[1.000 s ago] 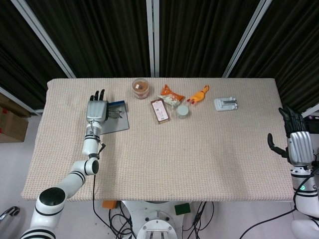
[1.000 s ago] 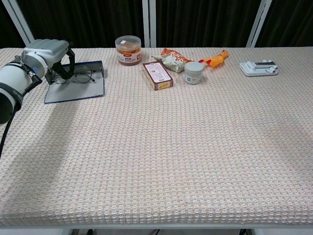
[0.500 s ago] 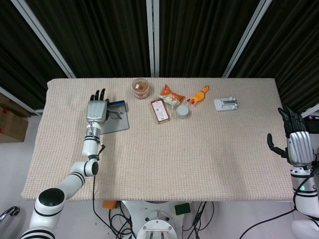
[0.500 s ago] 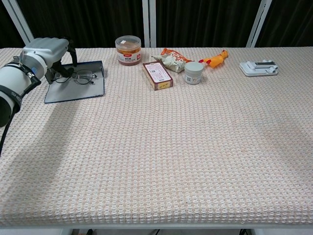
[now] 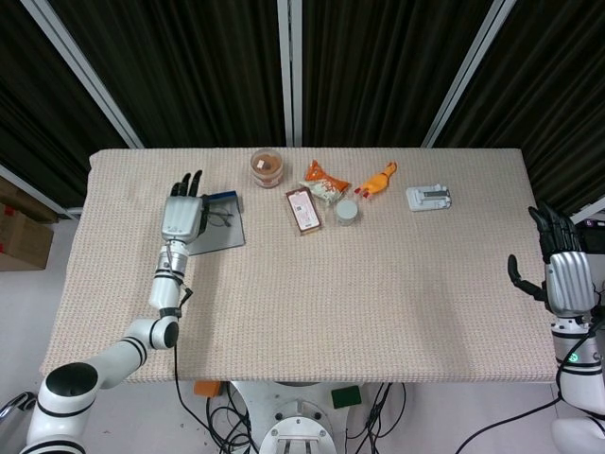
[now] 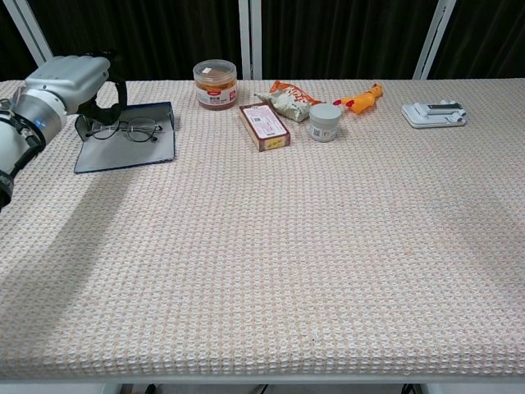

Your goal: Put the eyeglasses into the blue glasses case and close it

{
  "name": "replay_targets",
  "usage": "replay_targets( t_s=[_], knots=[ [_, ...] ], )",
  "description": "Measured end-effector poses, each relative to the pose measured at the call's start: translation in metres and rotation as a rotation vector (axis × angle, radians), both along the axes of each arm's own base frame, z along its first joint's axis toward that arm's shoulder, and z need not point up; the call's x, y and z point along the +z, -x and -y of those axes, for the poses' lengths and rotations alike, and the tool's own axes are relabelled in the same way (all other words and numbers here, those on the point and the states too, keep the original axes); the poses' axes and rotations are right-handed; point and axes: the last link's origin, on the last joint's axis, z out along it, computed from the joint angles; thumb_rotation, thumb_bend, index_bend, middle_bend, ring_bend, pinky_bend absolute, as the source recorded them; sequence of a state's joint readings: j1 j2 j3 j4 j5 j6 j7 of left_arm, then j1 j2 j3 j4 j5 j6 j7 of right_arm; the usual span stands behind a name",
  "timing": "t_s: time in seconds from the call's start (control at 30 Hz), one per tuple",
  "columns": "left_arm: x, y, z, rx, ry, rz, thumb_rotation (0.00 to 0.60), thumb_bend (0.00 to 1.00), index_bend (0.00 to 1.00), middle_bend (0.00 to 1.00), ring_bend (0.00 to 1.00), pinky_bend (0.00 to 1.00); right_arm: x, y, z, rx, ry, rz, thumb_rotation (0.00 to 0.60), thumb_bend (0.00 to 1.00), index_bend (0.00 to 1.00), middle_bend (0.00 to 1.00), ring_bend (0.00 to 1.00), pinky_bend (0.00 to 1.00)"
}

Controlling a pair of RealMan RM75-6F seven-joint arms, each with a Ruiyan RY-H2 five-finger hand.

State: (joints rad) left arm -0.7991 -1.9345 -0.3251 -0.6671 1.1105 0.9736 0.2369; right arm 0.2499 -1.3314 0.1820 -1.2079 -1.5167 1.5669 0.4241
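Left robot hand (image 6: 70,82): empty, fingers apart, at case's left edge | eyeglasses (image 6: 123,128): lying in open blue glasses case (image 6: 131,146), counter (image 6: 271,246) far left | right robot hand (image 5: 560,265): empty, fingers spread, off counter's right edge.

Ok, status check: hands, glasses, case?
Left hand over the eyeglasses, grip unclear. Eyeglasses on open blue glasses case. Right hand open, off-table. Nothing blocking.

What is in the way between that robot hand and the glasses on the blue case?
Nothing visible. The left hand is right at the eyeglasses, which lie on the open blue glasses case; the other items sit farther right.
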Motion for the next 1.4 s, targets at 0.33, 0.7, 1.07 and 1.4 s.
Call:
replay_targets(
  t_s=[0.33,0.7,1.07,1.4],
  knots=[
    [0.004,0.017,0.015,0.075,0.11,-0.018,0.424,0.51,0.39,0.0,0.0,0.16,-0.002,-0.001,0.0,0.005,0.001,-0.001,0.6,0.51,0.0,0.0,0.0,0.0],
    [0.001,0.017,0.01,0.078,0.124,-0.036,0.423,0.51,0.39,0.0,0.0,0.16,-0.001,-0.001,0.0,-0.004,0.007,-0.005,0.6,0.51,0.0,0.0,0.0,0.0],
    [-0.002,0.021,0.002,0.078,0.115,-0.084,0.376,0.51,0.39,0.0,0.0,0.15,-0.001,-0.002,0.002,-0.005,0.009,-0.011,0.6,0.51,0.0,0.0,0.0,0.0],
    [-0.005,0.022,-0.005,0.084,0.114,-0.08,0.362,0.51,0.34,0.0,0.0,0.15,-0.003,-0.001,0.006,-0.016,-0.001,-0.013,0.6,0.52,0.0,0.0,0.0,0.0]
  ],
)
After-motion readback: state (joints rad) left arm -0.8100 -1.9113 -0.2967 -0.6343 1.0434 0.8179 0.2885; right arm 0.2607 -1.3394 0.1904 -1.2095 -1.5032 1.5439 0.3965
